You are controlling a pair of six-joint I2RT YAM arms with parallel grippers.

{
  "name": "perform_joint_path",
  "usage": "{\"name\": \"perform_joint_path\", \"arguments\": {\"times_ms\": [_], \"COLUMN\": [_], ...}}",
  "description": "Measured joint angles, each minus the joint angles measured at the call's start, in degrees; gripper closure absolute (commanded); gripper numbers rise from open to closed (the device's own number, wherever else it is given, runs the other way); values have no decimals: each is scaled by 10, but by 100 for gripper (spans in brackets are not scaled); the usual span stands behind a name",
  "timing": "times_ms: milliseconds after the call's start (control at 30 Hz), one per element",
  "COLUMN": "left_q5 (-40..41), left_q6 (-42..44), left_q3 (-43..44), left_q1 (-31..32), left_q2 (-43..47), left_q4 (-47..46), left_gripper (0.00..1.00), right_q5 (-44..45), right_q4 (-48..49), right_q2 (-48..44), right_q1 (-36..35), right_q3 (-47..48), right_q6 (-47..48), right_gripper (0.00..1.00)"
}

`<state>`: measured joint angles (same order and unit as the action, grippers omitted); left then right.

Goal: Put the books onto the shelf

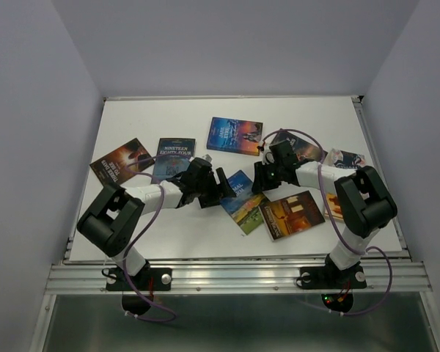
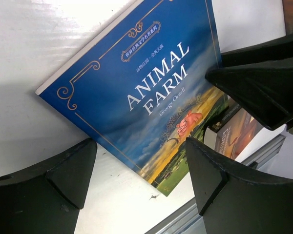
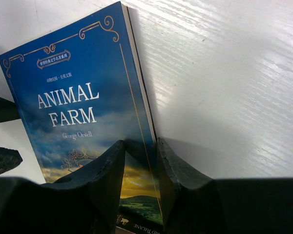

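Observation:
Several books lie flat on the white table (image 1: 132, 227); the shelf is out of view. The blue "Animal Farm" book (image 1: 243, 202) (image 2: 146, 83) (image 3: 78, 97) lies in the middle between both grippers. My left gripper (image 1: 220, 187) (image 2: 136, 170) is wide open, with its fingers on either side of the book's near corner and not touching it. My right gripper (image 1: 260, 176) (image 3: 140, 144) has narrowed around the book's long edge. One finger (image 3: 107, 165) is over the cover and the other finger (image 3: 173, 165) is on the table beside the edge, with a gap still between them.
"Nineteen Eighty-Four" (image 1: 174, 155) and a dark orange book (image 1: 121, 161) lie at the left, and a blue book (image 1: 235, 136) lies at the back. A brown book (image 1: 292, 214) (image 2: 234, 134) partly overlaps "Animal Farm". More books (image 1: 345, 159) lie by the right arm. The table's metal front rail (image 1: 235, 275) is close.

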<state>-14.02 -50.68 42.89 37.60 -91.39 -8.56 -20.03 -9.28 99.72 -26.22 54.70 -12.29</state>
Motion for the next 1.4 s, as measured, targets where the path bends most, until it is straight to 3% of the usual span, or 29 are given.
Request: {"name": "perform_joint_path", "arguments": {"times_ms": [400,833,1133,1267,1400], "left_q5": [6,9,-6,-56,-103], "left_q6": [-7,-2,-3,-10,-6], "left_q3": [10,-21,-31,-18,9], "left_q1": [-8,-17,-26,-23,-8], "left_q2": [-14,-13,-12,-13,-32], "left_q4": [-37,-139,-305,-389,-408], "left_gripper": [15,15,15,16,17], "right_q5": [27,35,12,-30,-68], "right_q4": [-9,10,12,13,12], "right_q2": [-3,-20,-38,-37,-35], "right_q1": [11,23,28,25,6], "right_q3": [-1,-28,-56,-65,-74], "right_q6": [-76,-151,-194,-213,-227], "right_gripper": [72,74,75,74,73]}}
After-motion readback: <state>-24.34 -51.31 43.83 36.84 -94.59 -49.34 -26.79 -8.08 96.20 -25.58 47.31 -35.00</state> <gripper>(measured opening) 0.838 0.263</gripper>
